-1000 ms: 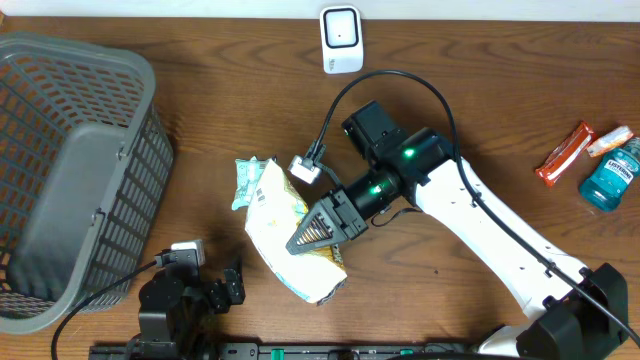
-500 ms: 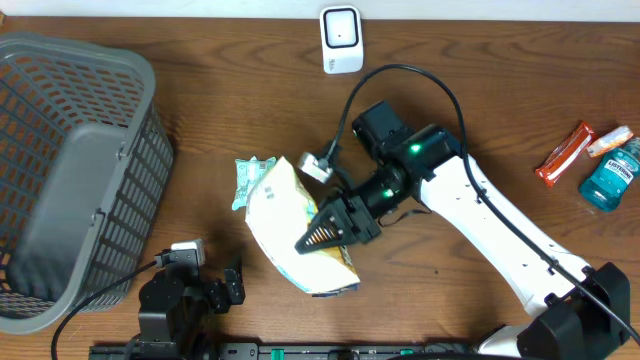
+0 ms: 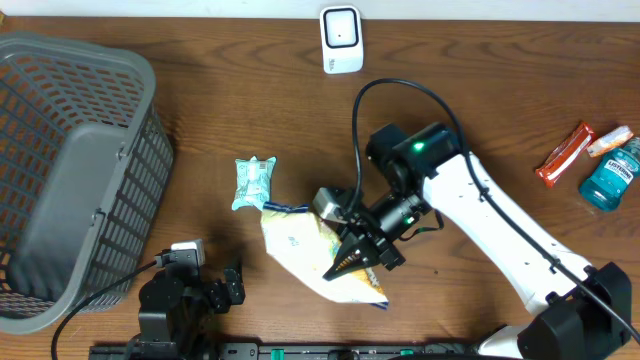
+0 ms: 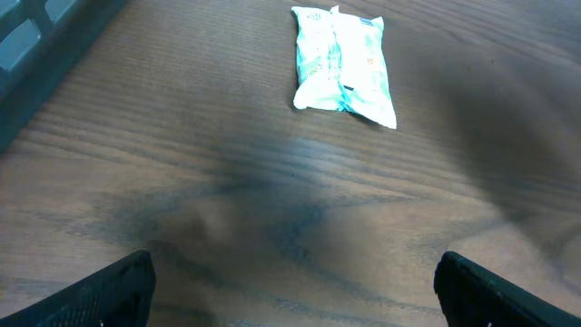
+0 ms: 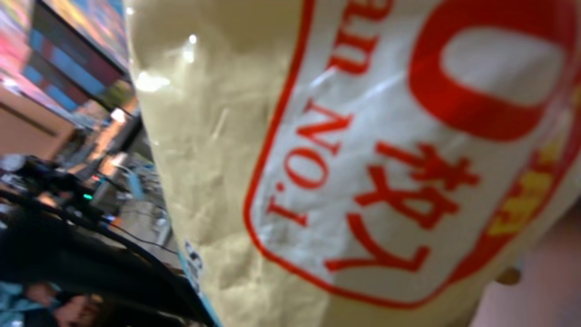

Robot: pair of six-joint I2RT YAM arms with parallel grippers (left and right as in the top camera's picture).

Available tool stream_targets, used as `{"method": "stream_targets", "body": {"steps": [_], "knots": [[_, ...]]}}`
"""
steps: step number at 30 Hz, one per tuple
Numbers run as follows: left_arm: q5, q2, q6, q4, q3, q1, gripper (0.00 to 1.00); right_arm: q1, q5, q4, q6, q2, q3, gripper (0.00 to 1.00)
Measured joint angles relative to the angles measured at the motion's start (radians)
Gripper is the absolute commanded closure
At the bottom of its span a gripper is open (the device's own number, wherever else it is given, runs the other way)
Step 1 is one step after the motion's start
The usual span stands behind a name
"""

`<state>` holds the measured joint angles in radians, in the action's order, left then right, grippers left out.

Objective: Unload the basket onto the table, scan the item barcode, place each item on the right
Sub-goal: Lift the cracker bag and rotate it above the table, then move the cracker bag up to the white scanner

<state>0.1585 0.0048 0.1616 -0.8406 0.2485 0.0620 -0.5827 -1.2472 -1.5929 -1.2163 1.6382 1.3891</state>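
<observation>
Your right pincer (image 3: 352,266) squeezes the snack bag (image 3: 295,245) tight, your left pincer (image 4: 295,291) gapes with nothing in it, so next bring the barcode to the white scanner (image 3: 341,40).

Cream red-printed bag (image 3: 295,245) tilted, well below scanner (image 3: 341,40).

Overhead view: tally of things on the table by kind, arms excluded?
Soft packets: 4 (large cream snack bag, small green-and-white packet, orange wrapped bar, small white-and-orange packet)
Bottles: 1 (blue mouthwash bottle)
Baskets: 1 (grey plastic basket)
Scanners: 1 (white barcode scanner)
Total: 7
</observation>
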Motion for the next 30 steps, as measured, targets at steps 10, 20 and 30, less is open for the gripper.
{"method": "stream_targets", "body": {"steps": [10,20,30], "knots": [[0.000,0.000,0.000,0.000,0.000,0.000,0.02,0.113,0.196,0.041,0.054,0.000,-0.048,0.99],[0.000,0.000,0.000,0.000,0.000,0.000,0.02,0.112,0.618,0.769,0.858,0.007,-0.140,0.99],[0.000,0.000,0.000,0.000,0.000,0.000,0.02,0.115,1.135,1.087,1.098,0.036,-0.134,0.99]]}}
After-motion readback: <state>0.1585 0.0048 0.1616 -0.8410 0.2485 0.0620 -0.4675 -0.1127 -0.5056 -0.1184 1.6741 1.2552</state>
